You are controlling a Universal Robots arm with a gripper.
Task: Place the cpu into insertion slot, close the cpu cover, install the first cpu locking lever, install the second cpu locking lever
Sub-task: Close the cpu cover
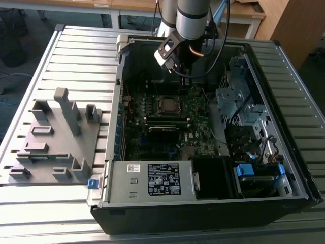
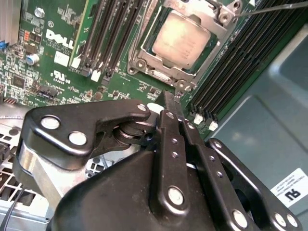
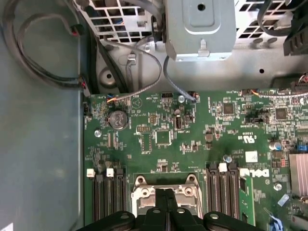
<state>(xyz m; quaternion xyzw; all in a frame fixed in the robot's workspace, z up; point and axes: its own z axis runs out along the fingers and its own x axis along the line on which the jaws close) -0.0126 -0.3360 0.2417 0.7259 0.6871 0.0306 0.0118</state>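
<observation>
Slatted table (image 1: 30, 51), open case (image 1: 203, 203), grey fixture (image 1: 56, 137) at its nine o'clock in the exterior view. Cpu (image 2: 180, 38) sits in the slot (image 2: 161, 76), cover (image 2: 146, 43) seemingly down over it. Gripper (image 2: 169, 103) pinched closed, empty, hovering at twelve o'clock of it there; memory slots (image 2: 108, 33) flank it.

Tool (image 1: 184, 76) near cpu (image 1: 167, 104) inside open case (image 1: 203, 219)

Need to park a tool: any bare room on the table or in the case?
Bare table slats behind the grey fixture and in front of it. Inside, plain case floor beside the memory slots. Crowded around the cpu near the gripper, and the cabled drive bays.
</observation>
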